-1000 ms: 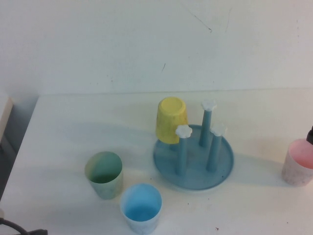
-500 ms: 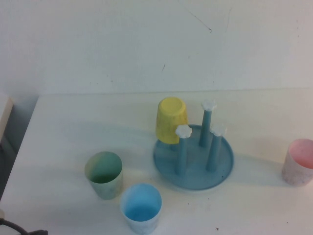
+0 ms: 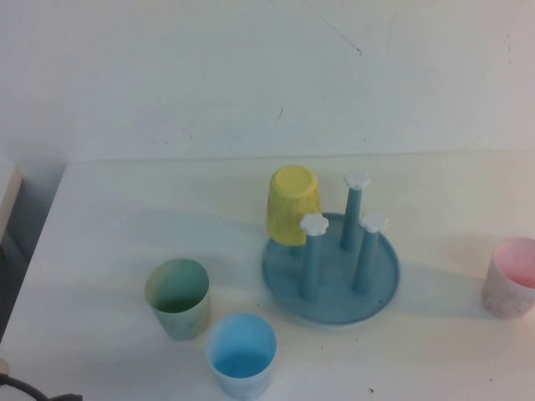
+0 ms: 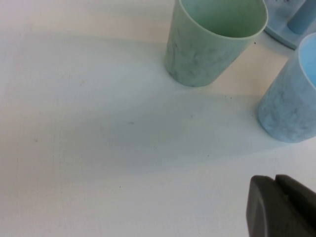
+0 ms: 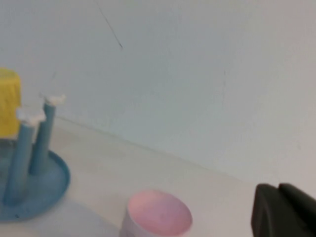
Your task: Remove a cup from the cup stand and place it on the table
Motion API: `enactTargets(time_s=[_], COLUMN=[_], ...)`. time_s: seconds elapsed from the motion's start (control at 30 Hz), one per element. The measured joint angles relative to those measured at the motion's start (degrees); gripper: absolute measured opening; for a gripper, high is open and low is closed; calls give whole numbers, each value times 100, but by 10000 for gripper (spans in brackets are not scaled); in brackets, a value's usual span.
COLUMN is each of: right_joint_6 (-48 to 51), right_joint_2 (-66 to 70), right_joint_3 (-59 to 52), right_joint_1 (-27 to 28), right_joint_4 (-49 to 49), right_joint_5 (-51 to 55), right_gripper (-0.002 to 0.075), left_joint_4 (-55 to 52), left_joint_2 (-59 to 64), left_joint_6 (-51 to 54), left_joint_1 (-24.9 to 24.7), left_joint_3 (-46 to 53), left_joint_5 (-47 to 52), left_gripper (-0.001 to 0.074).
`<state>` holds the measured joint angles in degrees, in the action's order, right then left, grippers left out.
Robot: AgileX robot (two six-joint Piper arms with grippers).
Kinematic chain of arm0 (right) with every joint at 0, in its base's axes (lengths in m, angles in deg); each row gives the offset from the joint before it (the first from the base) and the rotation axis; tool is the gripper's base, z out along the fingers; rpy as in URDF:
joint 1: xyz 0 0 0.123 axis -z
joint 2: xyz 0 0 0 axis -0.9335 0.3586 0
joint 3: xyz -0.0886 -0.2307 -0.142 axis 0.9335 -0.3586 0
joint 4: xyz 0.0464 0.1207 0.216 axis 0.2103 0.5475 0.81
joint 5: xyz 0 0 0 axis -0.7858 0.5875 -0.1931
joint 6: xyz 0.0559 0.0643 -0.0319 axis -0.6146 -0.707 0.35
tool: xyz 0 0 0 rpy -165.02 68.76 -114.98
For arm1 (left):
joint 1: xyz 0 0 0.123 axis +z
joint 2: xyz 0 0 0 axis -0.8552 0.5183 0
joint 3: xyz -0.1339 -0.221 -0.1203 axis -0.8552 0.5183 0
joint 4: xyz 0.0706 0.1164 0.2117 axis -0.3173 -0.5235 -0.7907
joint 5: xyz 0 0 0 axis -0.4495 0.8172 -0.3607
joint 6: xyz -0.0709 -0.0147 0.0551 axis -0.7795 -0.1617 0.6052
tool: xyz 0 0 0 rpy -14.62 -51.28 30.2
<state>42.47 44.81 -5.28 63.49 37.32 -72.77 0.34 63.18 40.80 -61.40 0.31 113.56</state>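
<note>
The pale pink cup [image 3: 511,276] stands upright on the white table [image 3: 117,225] at the far right edge, apart from the cup stand [image 3: 334,302]. It also shows in the right wrist view [image 5: 157,218]. The blue stand has three bare pegs with white flower caps and a yellow cup [image 3: 292,205] upside down on a fourth peg. Neither gripper shows in the high view. My right gripper [image 5: 278,188] is shut and empty, back from the pink cup. My left gripper [image 4: 275,180] is shut and empty, low over the table near the green cup [image 4: 212,44].
A green cup [image 3: 177,297] and a blue cup [image 3: 241,355] stand upright at the front left of the stand. The blue cup also shows in the left wrist view [image 4: 291,98]. A white wall runs behind the table. A dark cable lies at the front left corner [image 3: 33,391].
The dark tip of my right gripper, beside the pink cup's rim a second ago, has drawn back out of the high view. The pink cup stays on the table.
</note>
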Motion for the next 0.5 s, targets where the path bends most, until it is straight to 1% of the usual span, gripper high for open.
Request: enactTargets(time_s=[0.1,0.13,0.23,0.3,0.4,0.5], right_joint_6=[-1124,-1334,-1723,-1966,-2130,-2181], right_joint_2=[-491,-620,-766,-778,-791,-791], right_joint_3=[-265,-357,-635,-751,-764,-764], right_joint_1=[598,768,1050,1091,1080,960], right_joint_4=[-1055,-1255,-1497,-1549,-1571,-1585], right_joint_5=[586,713,765,755,1046,1276], right_gripper=[-1,-1,-1,-1,-1,-1], left_joint_4=[0,0,0,0,0,0], left_joint_2=[0,0,0,0,0,0], left_joint_6=[0,0,0,0,4,4], left_joint_1=[0,0,0,0,0,0], left_joint_3=[8,8,8,8,8,8], left_joint_5=[0,0,0,0,0,0], left_gripper=[-1,-1,-2,-2,-2,-2])
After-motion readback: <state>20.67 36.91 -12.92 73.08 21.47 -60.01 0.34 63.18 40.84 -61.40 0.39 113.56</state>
